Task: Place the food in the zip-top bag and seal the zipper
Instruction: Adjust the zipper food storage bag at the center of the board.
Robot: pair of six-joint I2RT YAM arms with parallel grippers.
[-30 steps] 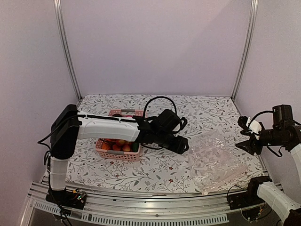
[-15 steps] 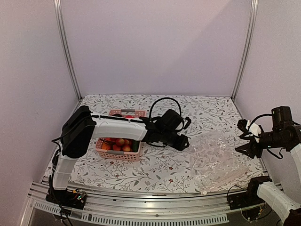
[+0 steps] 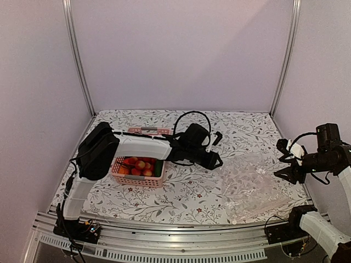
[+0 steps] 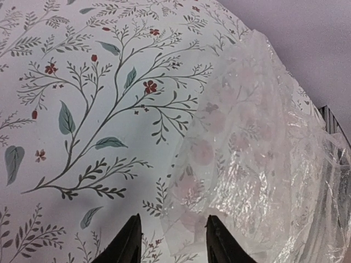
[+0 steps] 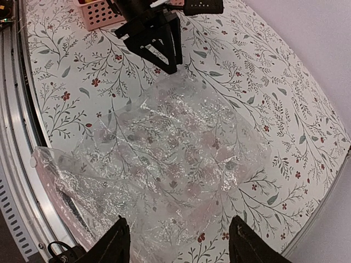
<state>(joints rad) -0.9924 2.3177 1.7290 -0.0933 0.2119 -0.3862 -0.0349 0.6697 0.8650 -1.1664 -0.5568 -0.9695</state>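
1. Clear, crinkly plastic: the bag (image 3: 253,183) lies flat on the right half of a table (image 3: 181,200) covered in a white cloth printed with leaves and small red flowers. The bag looks empty.
2. A pale strip, the zipper (image 5: 57,205), runs along the bag's near edge by the table's front rail. I cannot tell whether it is sealed.
3. The food (image 3: 140,164), mostly red and orange pieces with one green piece, sits in a pink lattice basket (image 3: 134,179) on the left half of the table, well apart from the bag.
4. The left arm reaches across the basket towards the middle of the table. The left gripper (image 3: 216,161) is low over the cloth, just at the bag's left edge.
5. In the left wrist view, the left gripper (image 4: 171,244) has its two dark fingers partly apart. The bag's edge shows in the gap beneath them. The fingers are not clamped on anything.
6. The right gripper (image 3: 281,160) hangs at the table's right side, above the bag's far right corner.
7. In the right wrist view, the right gripper (image 5: 178,244) has its fingers spread wide, looking down on the bag. Nothing is between them.
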